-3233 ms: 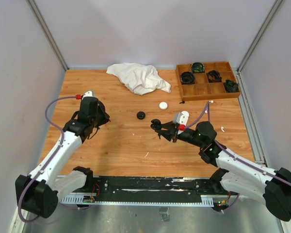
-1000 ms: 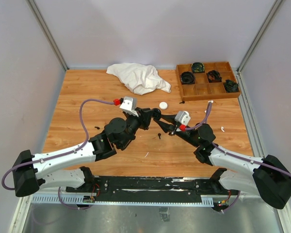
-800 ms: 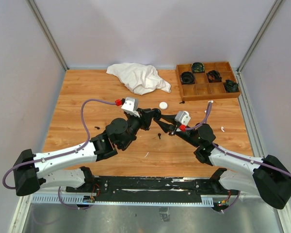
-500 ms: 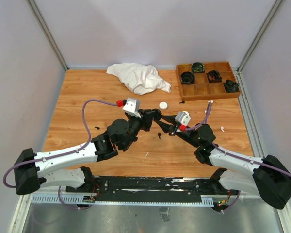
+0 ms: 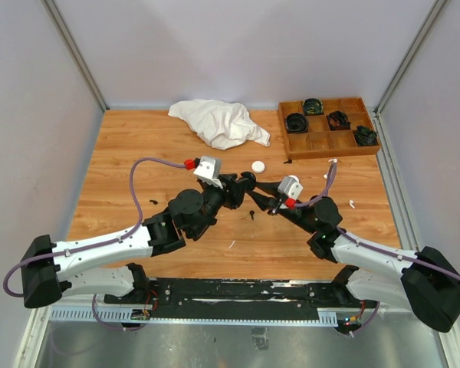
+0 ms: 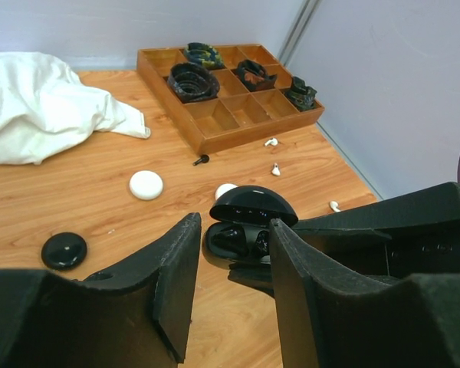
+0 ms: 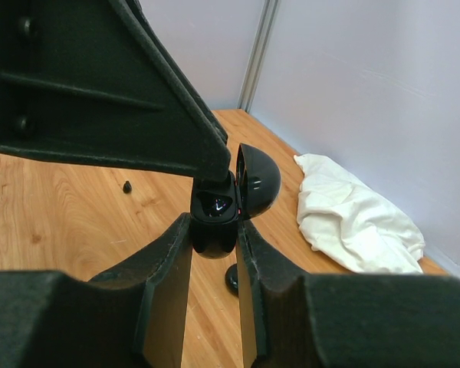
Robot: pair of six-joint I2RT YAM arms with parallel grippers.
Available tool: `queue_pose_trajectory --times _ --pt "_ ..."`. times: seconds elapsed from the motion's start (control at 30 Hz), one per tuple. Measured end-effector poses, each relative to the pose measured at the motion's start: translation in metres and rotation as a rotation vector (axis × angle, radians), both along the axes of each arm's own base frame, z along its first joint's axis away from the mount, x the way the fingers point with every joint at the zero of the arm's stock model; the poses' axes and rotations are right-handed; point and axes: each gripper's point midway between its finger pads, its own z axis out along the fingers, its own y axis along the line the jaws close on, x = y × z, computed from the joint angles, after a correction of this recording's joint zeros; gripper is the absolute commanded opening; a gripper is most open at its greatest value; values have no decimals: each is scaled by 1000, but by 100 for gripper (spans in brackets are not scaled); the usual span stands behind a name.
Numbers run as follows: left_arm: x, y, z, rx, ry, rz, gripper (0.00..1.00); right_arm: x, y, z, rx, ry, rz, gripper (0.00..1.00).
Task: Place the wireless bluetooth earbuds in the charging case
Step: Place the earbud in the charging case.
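Pinching the black charging case [image 7: 257, 180], lid up, the right gripper [image 7: 213, 234] holds it above the wooden table [image 5: 138, 146]. The left gripper [image 6: 231, 238] stands parted before it. Three white earbuds [image 6: 275, 169] and one black earbud [image 6: 202, 159] lie near the eight-compartment tray [image 6: 253, 134], which holds four coils [image 6: 192, 80]. One white cloth [image 6: 38, 100]; pale walls.

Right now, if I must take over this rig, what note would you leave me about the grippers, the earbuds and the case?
Left gripper: open, holding nothing, right in front of the case.
Right gripper: shut on the base of the black charging case, which is held up with its lid open.
Earbuds: three white earbuds and one black earbud lie loose by the wooden tray.
Done: the case is lifted and open; what is inside it cannot be seen.
Left: seat the loose earbuds.
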Motion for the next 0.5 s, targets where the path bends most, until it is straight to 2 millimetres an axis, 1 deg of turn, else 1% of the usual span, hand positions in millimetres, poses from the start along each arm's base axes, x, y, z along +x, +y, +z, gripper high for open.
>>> queue_pose_trajectory --times 0.13,0.23,0.3,0.37,0.43,0.5 --pt "-1 7 2 -2 16 14 60 -1 -2 0 3 -1 -4 1" --pt "-1 15 9 -2 28 41 68 -1 -3 -2 2 1 -9 1" --pt "-1 22 13 -4 37 66 70 -2 -4 -6 -4 8 -10 1" --pt "0 28 14 5 50 89 71 -2 -5 -9 -9 14 -13 1" --pt "2 34 10 23 74 114 71 -2 -7 -12 -10 18 -18 1" --pt "9 43 1 48 114 148 71 -3 -8 -13 -10 20 -23 1"
